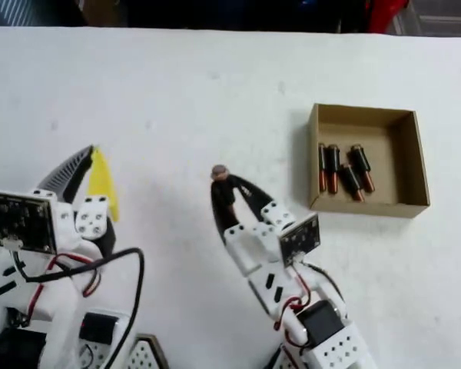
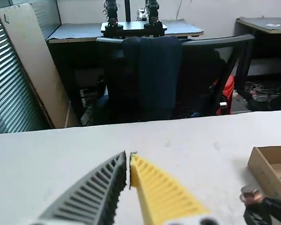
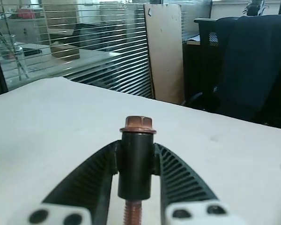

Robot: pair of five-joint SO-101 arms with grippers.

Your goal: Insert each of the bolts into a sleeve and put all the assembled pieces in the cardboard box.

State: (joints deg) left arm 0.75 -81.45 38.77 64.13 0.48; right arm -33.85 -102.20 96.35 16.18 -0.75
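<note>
Right gripper of mine is clamped on the black sleeve, bolt through it. Small, rigid, light and smooth, I judge; gripping mid-sleeve looks safest against slipping.

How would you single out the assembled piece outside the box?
On the table, look left of the cardboard box to the right gripper. It holds a black sleeve with a copper bolt through it, the only piece outside the box.

Overhead camera looks down — wrist cameras skim low across the same table.
</note>
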